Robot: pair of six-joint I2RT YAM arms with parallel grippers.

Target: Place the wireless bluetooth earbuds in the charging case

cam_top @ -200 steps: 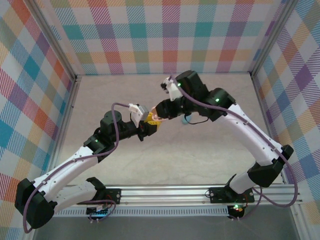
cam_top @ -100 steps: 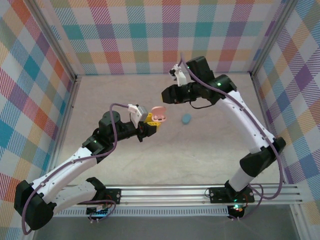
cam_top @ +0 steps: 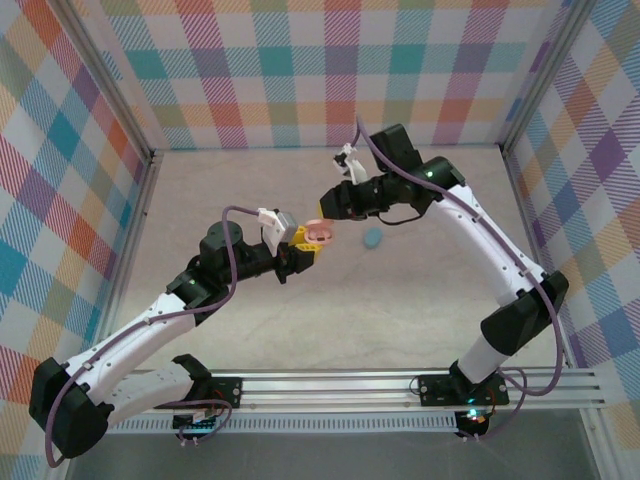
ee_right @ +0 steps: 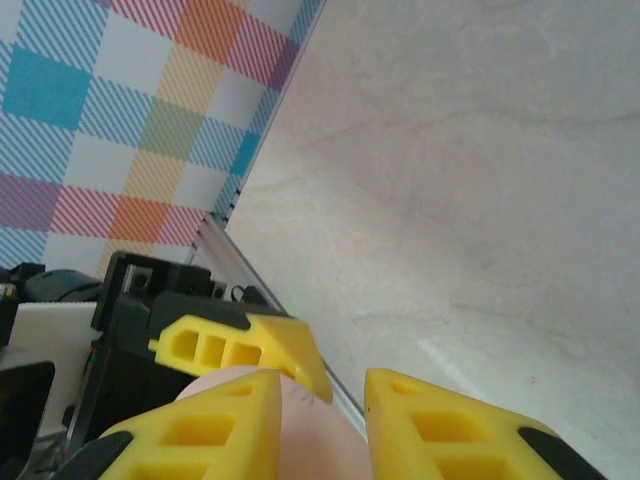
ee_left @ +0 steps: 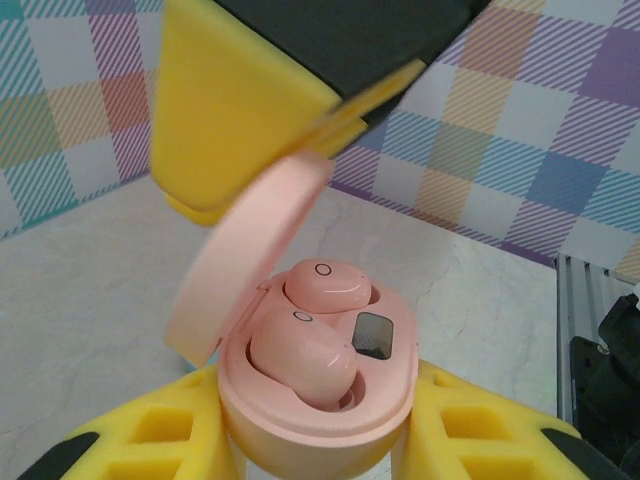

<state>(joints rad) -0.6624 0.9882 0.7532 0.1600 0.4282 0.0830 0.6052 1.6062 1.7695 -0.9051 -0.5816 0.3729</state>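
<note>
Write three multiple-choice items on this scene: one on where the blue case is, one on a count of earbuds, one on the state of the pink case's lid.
1. Where is the blue case?
A. Lying on the table
B. Held in a gripper
C. Stacked on another case

2. How many earbuds sit in the pink charging case?
A. None
B. One
C. Two

3. The pink case's lid is:
A. Shut
B. Open, swung up
C. Detached, lying on the table

Answers:
1 A: the top view shows it alone on the table, apart from both arms.
2 C: the left wrist view shows two pink earbuds seated side by side.
3 B: the lid stands up beside the case body, which the left gripper holds.
</note>
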